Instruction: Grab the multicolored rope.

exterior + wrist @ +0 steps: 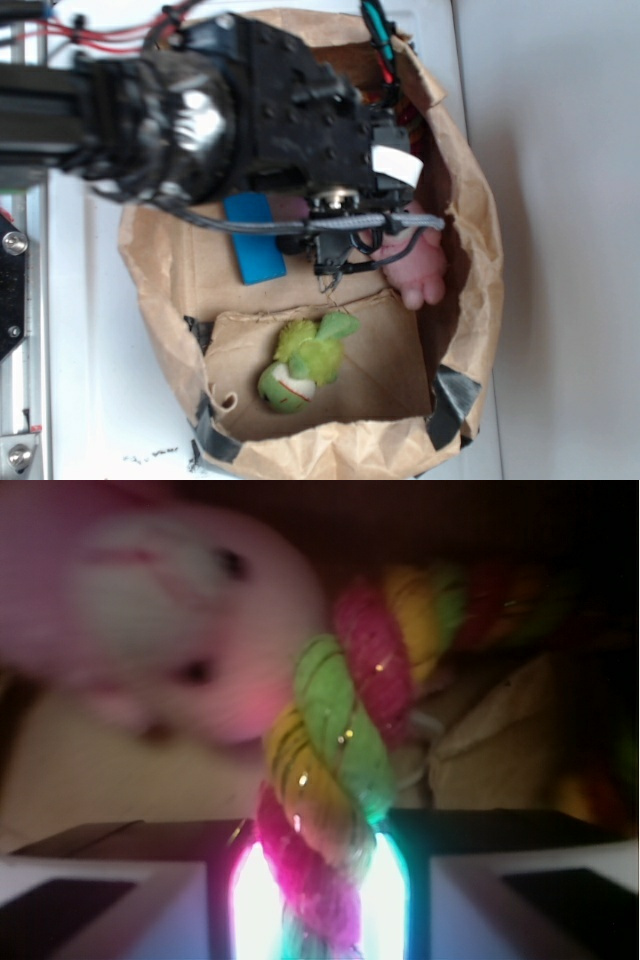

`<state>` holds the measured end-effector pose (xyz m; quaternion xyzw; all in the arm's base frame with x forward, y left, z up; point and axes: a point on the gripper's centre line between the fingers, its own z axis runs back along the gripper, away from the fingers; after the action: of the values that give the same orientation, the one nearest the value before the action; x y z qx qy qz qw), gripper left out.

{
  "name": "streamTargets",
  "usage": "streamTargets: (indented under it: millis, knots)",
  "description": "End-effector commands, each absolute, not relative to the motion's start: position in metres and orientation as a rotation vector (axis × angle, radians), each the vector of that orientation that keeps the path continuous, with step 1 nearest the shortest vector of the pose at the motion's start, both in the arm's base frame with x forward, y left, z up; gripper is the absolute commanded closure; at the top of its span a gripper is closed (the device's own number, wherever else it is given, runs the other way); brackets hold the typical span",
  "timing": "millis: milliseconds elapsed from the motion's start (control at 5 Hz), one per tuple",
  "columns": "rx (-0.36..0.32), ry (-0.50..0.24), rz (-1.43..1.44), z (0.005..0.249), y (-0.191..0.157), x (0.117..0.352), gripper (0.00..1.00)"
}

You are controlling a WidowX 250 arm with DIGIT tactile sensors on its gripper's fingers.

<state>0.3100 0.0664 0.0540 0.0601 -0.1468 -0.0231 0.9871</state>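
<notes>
Wrist: fingers pinch twisted multicolored rope.

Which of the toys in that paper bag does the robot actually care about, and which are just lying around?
Part of the job:
- multicolored rope, sitting between the fingers of the gripper

Just lying about:
- pink plush, right beside the rope
- green fuzzy plush toy, on the cardboard
- blue flat piece
- brown paper bag holding it all
</notes>
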Motion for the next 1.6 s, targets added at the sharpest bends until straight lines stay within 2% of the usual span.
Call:
streamTargets:
  millis: [0,200,800,1200,1400]
  knots:
    - [0.090,-0.359,-0.070,0.118,0.061,0.291,1.00]
    - [0.035,-0.329,-0.087,0.141,0.057,0.289,1.00]
    - [-0.002,-0.313,-0.094,0.188,0.035,0.280,1.00]
    - [0.048,-0.236,-0.031,0.207,0.015,0.276,1.00]
    - [0.077,-0.233,0.012,0.207,0.011,0.274,1.00]
